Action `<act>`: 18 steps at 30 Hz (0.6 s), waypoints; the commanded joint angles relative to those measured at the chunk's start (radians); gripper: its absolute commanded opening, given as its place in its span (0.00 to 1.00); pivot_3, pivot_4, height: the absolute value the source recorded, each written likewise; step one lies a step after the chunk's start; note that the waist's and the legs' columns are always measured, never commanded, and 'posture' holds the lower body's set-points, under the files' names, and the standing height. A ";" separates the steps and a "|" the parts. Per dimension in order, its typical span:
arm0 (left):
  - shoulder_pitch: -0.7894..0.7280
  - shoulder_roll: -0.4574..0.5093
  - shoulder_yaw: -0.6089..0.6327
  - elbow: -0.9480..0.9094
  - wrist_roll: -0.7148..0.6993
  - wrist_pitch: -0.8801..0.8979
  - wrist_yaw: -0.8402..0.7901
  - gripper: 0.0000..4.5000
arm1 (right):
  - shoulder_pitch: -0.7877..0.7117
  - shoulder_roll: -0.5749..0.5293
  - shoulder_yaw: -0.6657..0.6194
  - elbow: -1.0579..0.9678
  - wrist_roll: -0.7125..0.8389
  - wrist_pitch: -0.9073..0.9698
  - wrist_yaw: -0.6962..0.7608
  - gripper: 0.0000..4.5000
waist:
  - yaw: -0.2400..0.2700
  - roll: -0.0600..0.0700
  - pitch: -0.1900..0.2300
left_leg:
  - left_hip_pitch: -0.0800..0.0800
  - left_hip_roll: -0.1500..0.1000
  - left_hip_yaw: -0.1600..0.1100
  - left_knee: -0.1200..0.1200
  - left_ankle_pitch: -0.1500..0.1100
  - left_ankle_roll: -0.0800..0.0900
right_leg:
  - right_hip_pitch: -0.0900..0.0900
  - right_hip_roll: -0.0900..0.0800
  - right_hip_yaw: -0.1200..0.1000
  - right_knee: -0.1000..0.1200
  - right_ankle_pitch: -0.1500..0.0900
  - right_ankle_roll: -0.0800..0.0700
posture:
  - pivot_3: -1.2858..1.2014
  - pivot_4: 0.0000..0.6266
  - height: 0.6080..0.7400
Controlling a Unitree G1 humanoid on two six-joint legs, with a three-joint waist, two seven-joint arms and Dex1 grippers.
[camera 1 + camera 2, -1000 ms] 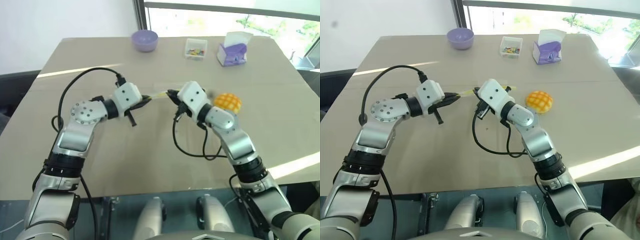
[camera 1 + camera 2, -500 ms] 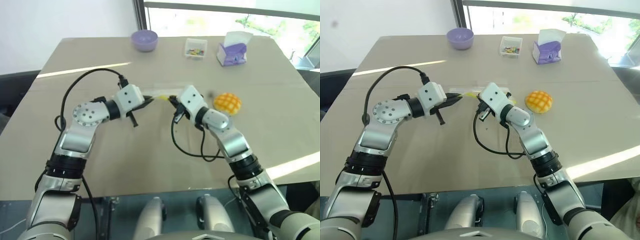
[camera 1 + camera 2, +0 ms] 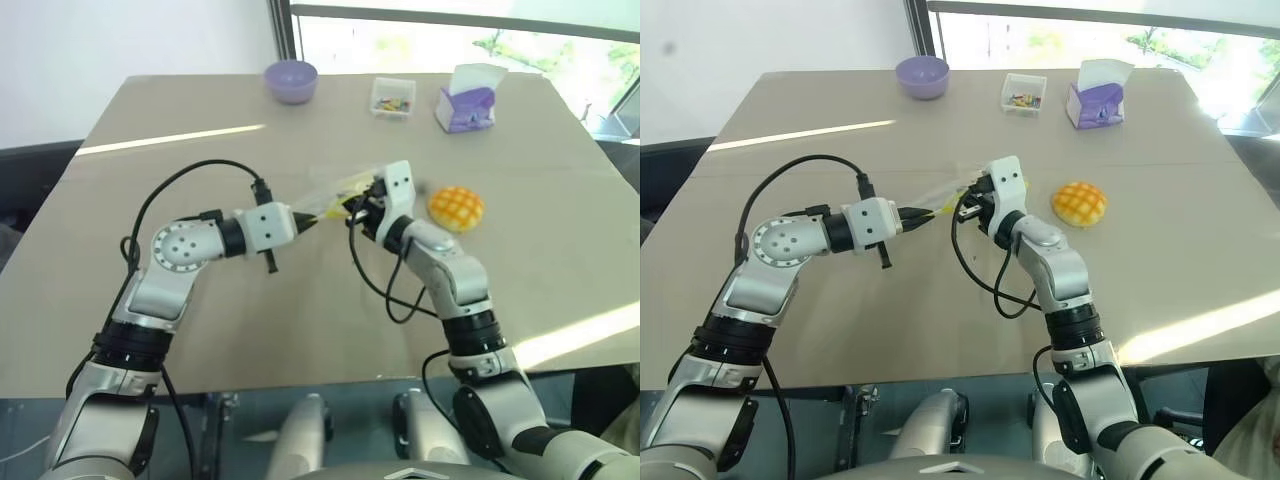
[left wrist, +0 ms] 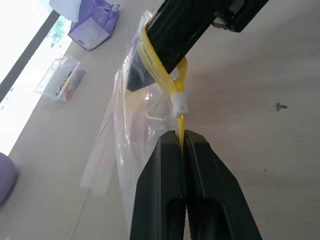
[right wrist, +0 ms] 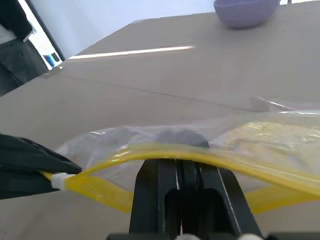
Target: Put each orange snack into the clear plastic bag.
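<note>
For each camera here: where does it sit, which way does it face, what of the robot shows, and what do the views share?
Left eye: on the head, looking forward and down at the table; both arms, left gripper, right gripper, bun.
Right eye: beside it, same scene.
Left wrist: along its shut fingers pinching the bag at its yellow seal.
Right wrist: along its shut fingers on the seal; purple bowl behind.
Shared: both wrist views show the bag and the opposite gripper.

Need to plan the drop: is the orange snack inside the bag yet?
No. The orange snack sits on the table, beside the clear plastic bag.
</note>
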 commanded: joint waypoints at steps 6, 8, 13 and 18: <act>-0.032 0.004 0.022 0.034 -0.011 -0.004 -0.002 0.00 | -0.028 -0.244 0.379 0.229 -0.485 -0.474 -0.097 0.02 | -0.006 0.000 0.000 | 0.000 0.000 0.001 0.000 0.000 0.000 | -0.001 0.000 0.001 0.001 0.000 0.000 | 0.52 0.24 1.00; -0.032 0.005 0.019 0.045 -0.007 -0.008 -0.003 0.00 | -0.036 -0.259 0.389 0.253 -0.525 -0.501 -0.115 0.02 | -0.008 0.000 0.000 | 0.000 0.000 0.002 0.000 0.000 0.000 | -0.001 0.000 0.002 0.001 0.000 0.000 | 0.52 0.24 1.00; -0.024 0.008 0.013 0.055 0.001 -0.012 -0.007 0.00 | -0.054 -0.270 0.399 0.301 -0.593 -0.527 -0.128 0.02 | -0.004 0.000 0.000 | 0.001 0.000 0.002 0.000 0.000 0.000 | -0.001 0.000 0.002 0.002 0.000 0.000 | 0.52 0.24 1.00; -0.018 0.008 0.014 0.058 0.008 0.002 -0.003 0.00 | -0.043 -0.274 0.386 0.268 -0.601 -0.512 -0.096 0.44 | -0.003 0.000 0.000 | 0.001 0.000 0.002 0.000 0.000 0.000 | -0.001 0.000 0.002 0.002 0.000 0.000 | 0.52 0.24 1.00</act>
